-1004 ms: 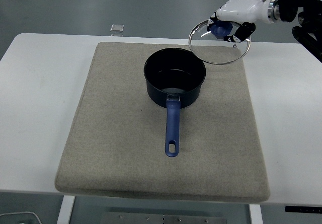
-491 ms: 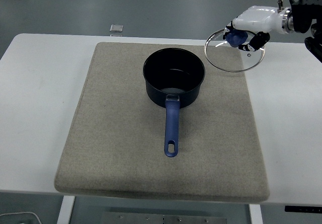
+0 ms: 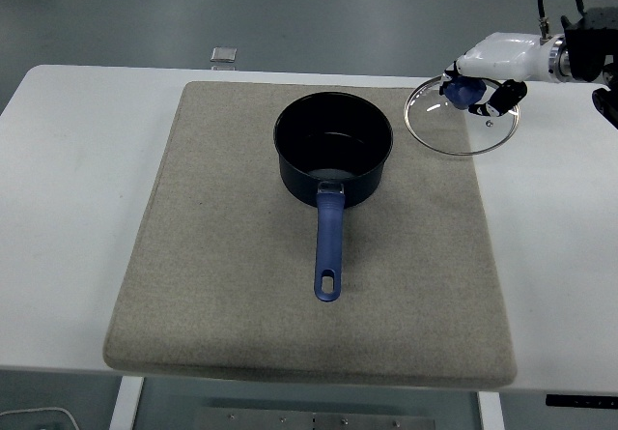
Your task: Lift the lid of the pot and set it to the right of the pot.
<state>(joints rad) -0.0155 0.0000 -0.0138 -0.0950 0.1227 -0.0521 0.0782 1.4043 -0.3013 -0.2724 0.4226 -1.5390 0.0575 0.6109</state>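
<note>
Glass lid, one, pinched by its knob in right hand, beside one pot.

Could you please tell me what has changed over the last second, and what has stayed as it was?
The right hand, still gripping the glass lid by its blue knob, carried it rightward and down from above the pot's far right rim, and the lid levelled out; it now lies low over the mat's far right corner. The pot shifted at most slightly; the mat and table stayed put.
</note>
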